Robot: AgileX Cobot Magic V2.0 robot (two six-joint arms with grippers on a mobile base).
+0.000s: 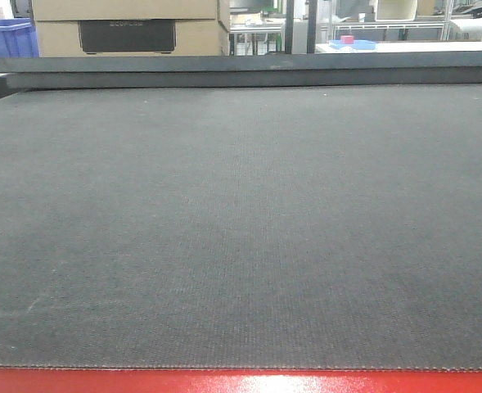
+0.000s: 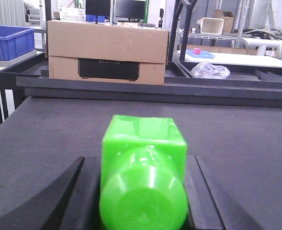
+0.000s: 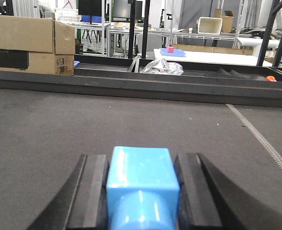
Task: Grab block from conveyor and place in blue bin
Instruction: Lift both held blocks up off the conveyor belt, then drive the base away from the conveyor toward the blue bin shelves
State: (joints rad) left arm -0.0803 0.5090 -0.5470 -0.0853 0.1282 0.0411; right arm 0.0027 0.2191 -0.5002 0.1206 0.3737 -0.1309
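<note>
**Left wrist view.** Your left gripper (image 2: 138,160) has its jaws closed partway on the green block (image 2: 143,143). One dark finger (image 2: 78,191) presses each side of it. The block's squared end juts forward past the fingertips, and its rounded end faces the camera. The conveyor (image 2: 246,143) lies under and ahead of the jaws. Beyond its far rail and left of the jaws' line stands the blue bin (image 2: 6,40), well apart from the gripper. A cardboard box (image 2: 107,50) stands straight ahead of the jaws, and a crumpled plastic bag (image 2: 210,71) lies ahead to their right.

**Front view.** You see only bare belt, bounded at the near side by the red frame edge (image 1: 241,381). No gripper shows here.

**Right wrist view.** Your right gripper (image 3: 141,158) has its jaws closed partway on the blue block (image 3: 140,167). Both pads are flush against its sides, and its flat face points forward over the belt.
</note>
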